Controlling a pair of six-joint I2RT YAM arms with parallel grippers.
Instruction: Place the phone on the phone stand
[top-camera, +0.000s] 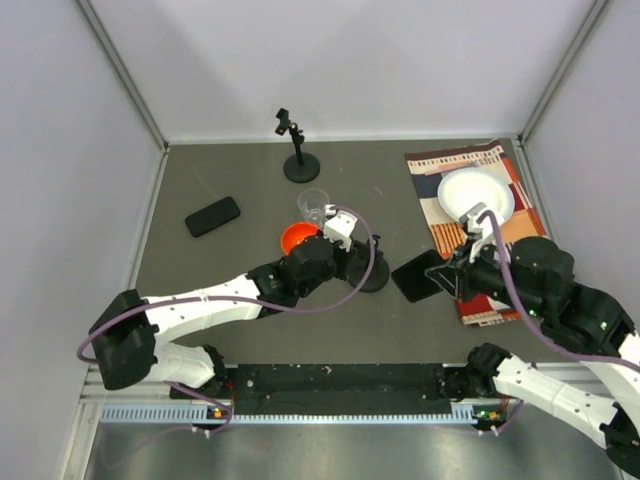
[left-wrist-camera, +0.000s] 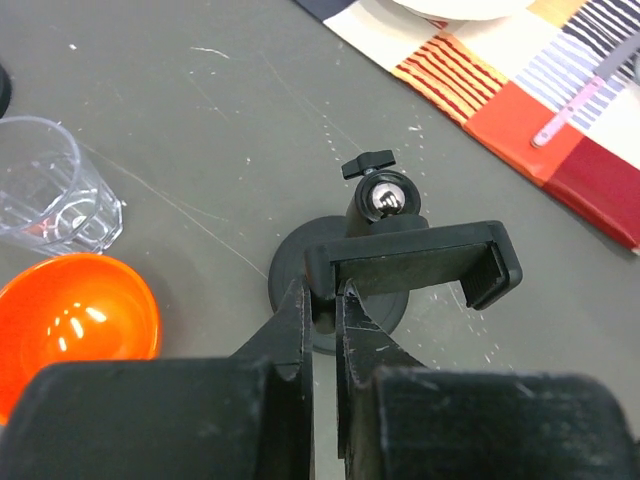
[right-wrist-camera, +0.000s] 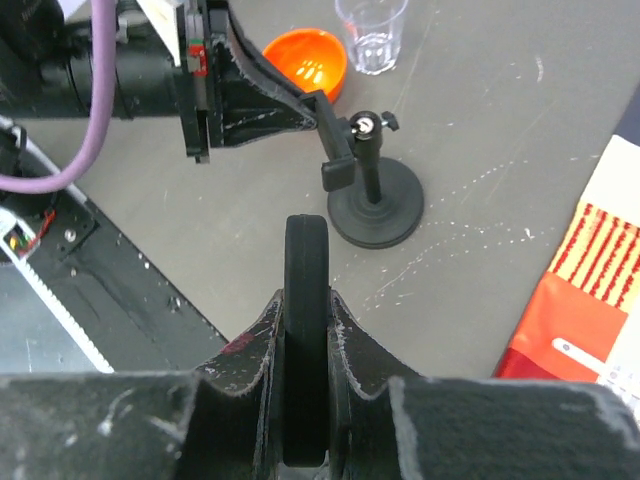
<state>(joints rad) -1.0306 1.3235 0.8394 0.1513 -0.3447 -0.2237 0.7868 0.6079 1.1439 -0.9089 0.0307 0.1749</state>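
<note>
Now, left end effector (left-wrist-camera: 322, 300) clenched on the phone stand (left-wrist-camera: 410, 262), right end effector (right-wrist-camera: 305, 305) grasping the phone (right-wrist-camera: 305, 240) edge-on, stand just ahead of it. Next, I'd say: align and slot it in.

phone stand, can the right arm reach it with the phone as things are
Probably yes: bare table lies between the phone in the right tool and the phone stand; the left tool pinches only one cradle end.

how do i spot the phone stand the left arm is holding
Find the orange bowl mid-table. Just right of it is the phone stand, round black base with a wide clamp. Unlike the stand at the back, the left gripper pinches its clamp.
</note>
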